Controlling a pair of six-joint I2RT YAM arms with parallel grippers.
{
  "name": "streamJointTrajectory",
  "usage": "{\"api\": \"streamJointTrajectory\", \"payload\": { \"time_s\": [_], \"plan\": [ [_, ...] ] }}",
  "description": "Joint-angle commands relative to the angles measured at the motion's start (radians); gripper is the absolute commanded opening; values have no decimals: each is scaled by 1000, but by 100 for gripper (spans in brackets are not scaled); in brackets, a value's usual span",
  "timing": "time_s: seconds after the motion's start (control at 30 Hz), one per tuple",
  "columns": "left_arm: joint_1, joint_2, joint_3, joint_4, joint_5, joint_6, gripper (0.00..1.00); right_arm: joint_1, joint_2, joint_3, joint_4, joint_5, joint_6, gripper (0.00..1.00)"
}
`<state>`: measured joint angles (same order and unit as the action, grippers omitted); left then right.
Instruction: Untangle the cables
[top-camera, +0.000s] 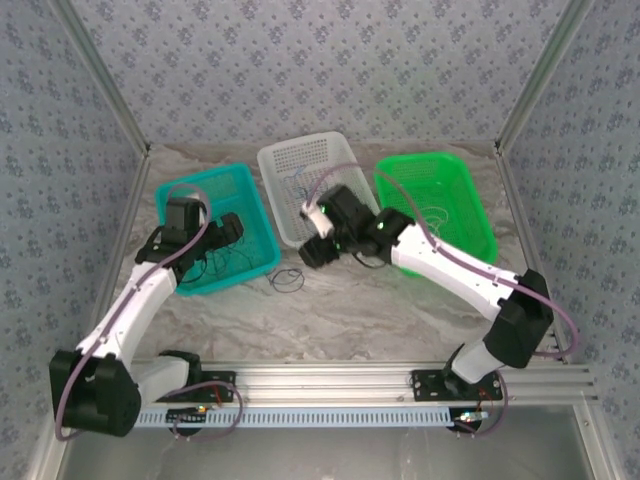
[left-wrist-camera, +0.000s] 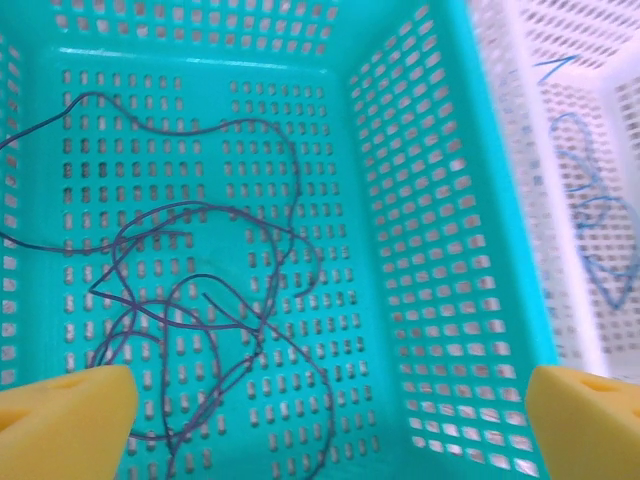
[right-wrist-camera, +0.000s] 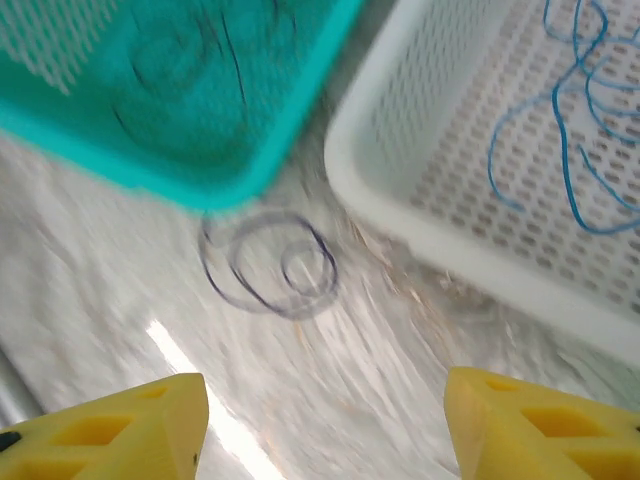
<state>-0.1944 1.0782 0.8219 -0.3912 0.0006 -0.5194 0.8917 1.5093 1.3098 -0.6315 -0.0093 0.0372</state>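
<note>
Your right end effector (right-wrist-camera: 325, 440) hangs wide open with nothing between its fingers. It is well above the counter (right-wrist-camera: 420, 340), pointed at a small dark coil (right-wrist-camera: 270, 268). The coil lies loose on the surface, just beside the near right corner of the teal basket (right-wrist-camera: 210, 130) and not far from the white basket (right-wrist-camera: 400, 190).

The coil is thin and flat against the marbled top, and the wrist view is smeared. Come down off-centre and the pads will likely scrape stone and close on air, or flick the loop under the teal rim. The white basket's near corner is close by, so a spread finger could catch it. That would jolt the blue cable (right-wrist-camera: 570, 130) inside into a tighter heap.

Your left end effector (left-wrist-camera: 325, 425) is spread wider and empty, poised over the teal basket's floor. Several dark cables (left-wrist-camera: 200, 300) cross one another there in loose curls. Pinch at a crossing and you'll probably lift two strands together and cinch the tangle. The wire ends could also snag in the floor slots.
</note>
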Motion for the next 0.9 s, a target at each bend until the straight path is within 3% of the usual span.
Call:
{"api": "streamJointTrajectory", "payload": {
  "time_s": [0.0, 0.27, 0.87],
  "plan": [
    [-15, -72, -15, -22, 55, -46, 99, 68, -56, -145, 76, 183, -220, 68],
    [-72, -143, -57, -58, 83, -79, 99, 171, 16, -234, 289, 202, -358, 65],
    [-91, -239, -85, -75, 70, -129, 99, 205, 299, -179, 587, 185, -475, 61]
  ]
}}
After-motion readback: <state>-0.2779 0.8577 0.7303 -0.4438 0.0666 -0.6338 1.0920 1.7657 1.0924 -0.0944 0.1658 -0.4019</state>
